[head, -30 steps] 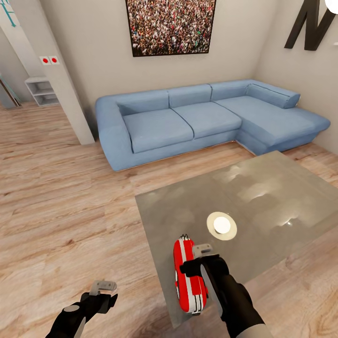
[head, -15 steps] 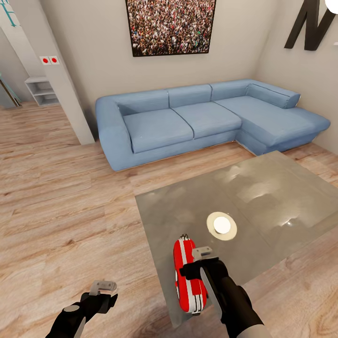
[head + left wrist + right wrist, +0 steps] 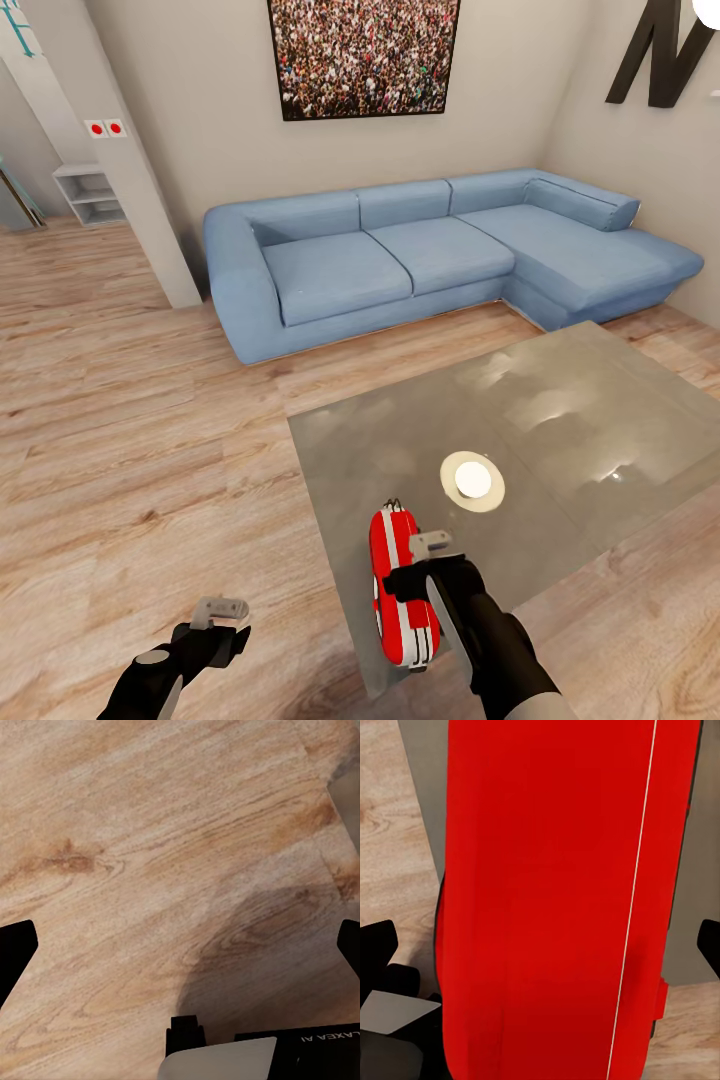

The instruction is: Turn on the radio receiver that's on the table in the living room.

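Note:
The red radio receiver (image 3: 401,590) with white stripes rests on the near left corner of the glossy grey table (image 3: 580,420). My right gripper (image 3: 408,574) is close above the radio, fingers open on either side of it. In the right wrist view the radio's red shell (image 3: 562,885) is very near, and the dark fingertips (image 3: 378,945) sit wide apart at either edge. The dial and its green light are hidden. Over the wood floor, left of the table, my left gripper (image 3: 226,622) hangs open and empty (image 3: 180,945).
A blue sectional sofa (image 3: 430,250) runs along the far wall beyond the table, under a crowd picture (image 3: 362,55). A bright round lamp reflection (image 3: 472,481) lies on the tabletop. A white pillar (image 3: 120,150) and a small shelf (image 3: 90,195) stand at the far left.
My right gripper has slid a little toward the table's near edge, staying above the radio. The radio and the left arm have not moved.

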